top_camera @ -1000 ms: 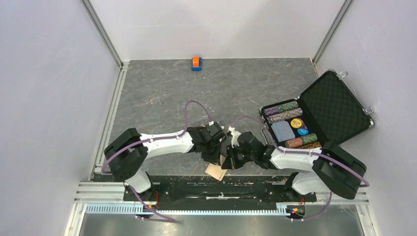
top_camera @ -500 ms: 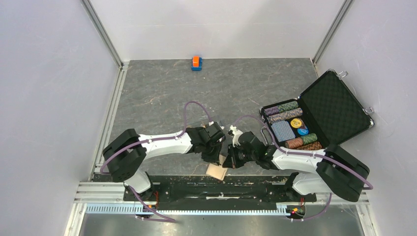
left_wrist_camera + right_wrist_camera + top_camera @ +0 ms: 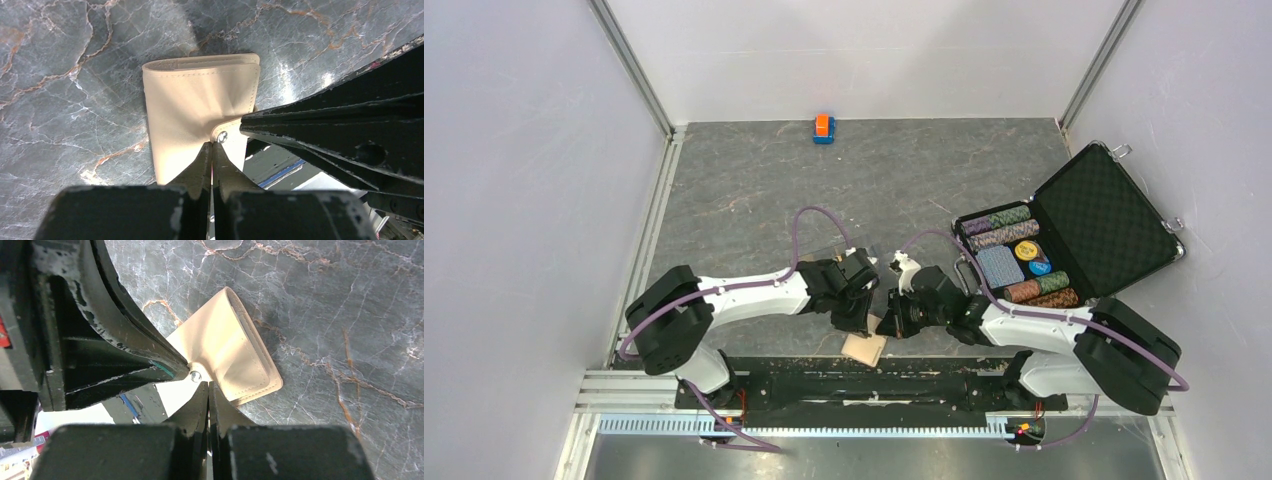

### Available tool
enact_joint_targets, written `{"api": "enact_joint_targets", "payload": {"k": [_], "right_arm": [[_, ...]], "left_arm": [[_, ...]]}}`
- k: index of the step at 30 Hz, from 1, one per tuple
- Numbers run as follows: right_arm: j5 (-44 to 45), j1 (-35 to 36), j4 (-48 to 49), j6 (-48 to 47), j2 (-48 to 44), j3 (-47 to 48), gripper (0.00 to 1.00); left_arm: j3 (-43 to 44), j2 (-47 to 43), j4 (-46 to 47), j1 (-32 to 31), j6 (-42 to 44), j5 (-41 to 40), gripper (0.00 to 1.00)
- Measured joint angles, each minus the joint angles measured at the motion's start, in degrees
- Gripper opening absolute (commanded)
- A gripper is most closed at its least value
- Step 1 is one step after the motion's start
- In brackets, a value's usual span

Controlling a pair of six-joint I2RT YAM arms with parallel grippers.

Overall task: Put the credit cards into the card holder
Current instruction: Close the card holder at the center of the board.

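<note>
Left gripper [image 3: 212,145] is pinched shut at the snap tab of the tan card holder [image 3: 195,95], which lies near the table's [image 3: 754,200] near edge, between the arms. Right gripper [image 3: 208,385] is closed, its tips at the holder's snap tab [image 3: 195,375]. An open chip case [image 3: 1104,215] stands at right.

Seen from above, the card holder [image 3: 865,349] shows only its near half and a strip between the claws; the left claw [image 3: 862,320] and right claw [image 3: 888,327] cover the rest (their own fingertips are lost there too). In the left wrist view the right claw's fingers [image 3: 320,125] hide its lower right edge. Whether any card sits inside cannot be told. The chips [image 3: 999,240] in the case [image 3: 1104,215] are too small to read.
</note>
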Motion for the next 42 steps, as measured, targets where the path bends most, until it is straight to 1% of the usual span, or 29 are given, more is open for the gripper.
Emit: {"api": "enact_joint_targets", "payload": {"k": [26, 42], "right_arm": [[0.17, 2.38, 2.97, 0.44, 3.65, 0.0, 0.0], [2.29, 2.91, 1.44, 0.33, -1.62, 0.0, 0.0]], "left_arm": [[-1.7, 1.05, 1.36, 0.0, 0.0, 1.09, 0.02], [-1.68, 0.0, 2.25, -0.15, 0.0, 1.03, 0.02]]}}
